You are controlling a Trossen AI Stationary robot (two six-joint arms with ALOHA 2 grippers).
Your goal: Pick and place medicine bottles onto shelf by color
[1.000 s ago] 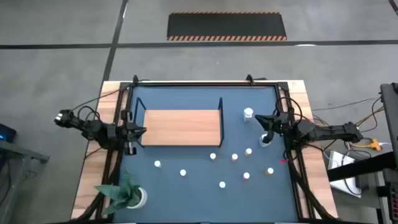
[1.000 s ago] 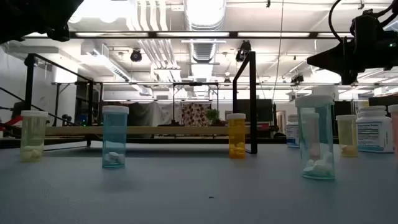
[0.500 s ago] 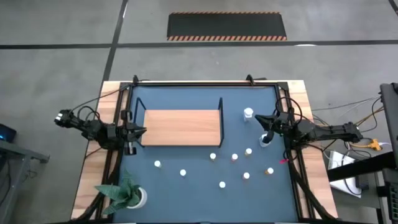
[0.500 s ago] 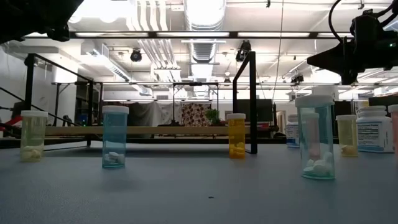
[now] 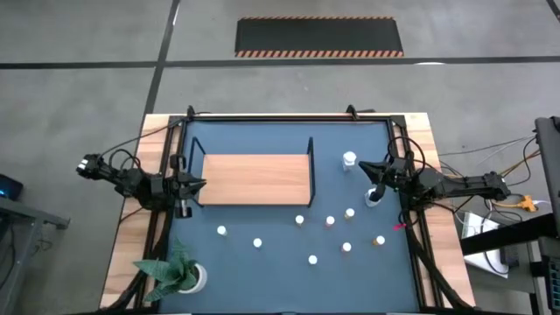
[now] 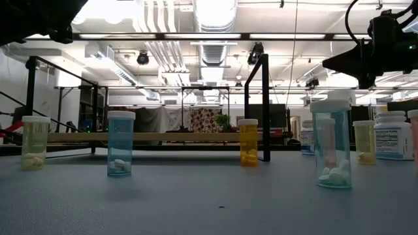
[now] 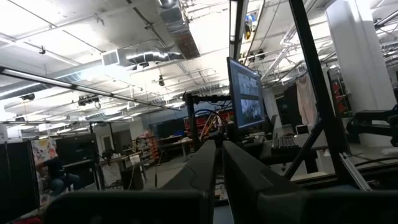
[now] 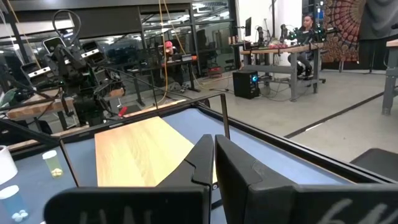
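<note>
Starting the first pick well probably meant choosing one small medicine bottle, spreading the fingers before descending, and lowering straight over its cap so the neighbours stayed upright; that is a judgement, since nothing was yet held.

Seen from overhead, the right gripper (image 5: 369, 167) hovered by the right edge of the dark blue tabletop (image 5: 262, 223), fingers pressed together and empty, pointing toward the middle. A larger white bottle (image 5: 350, 160) stood just beside it, off the shelf's right end.

The left gripper (image 5: 194, 185) waited at the left end of the wooden shelf (image 5: 254, 179), also clenched on nothing, its arm stretched in from the table's left side.

The shelf lay flat in the far half of the table, its board bare. About eight small bottles were scattered on the near half, well apart from one another, including one near the shelf's front corner (image 5: 299, 220) and one farther left (image 5: 222, 231).

At table height, an orange bottle (image 6: 248, 142), a blue one (image 6: 121, 143) and a yellowish one (image 6: 34, 142) stood upright.

A potted plant (image 5: 179, 274) sat at the near left corner.
</note>
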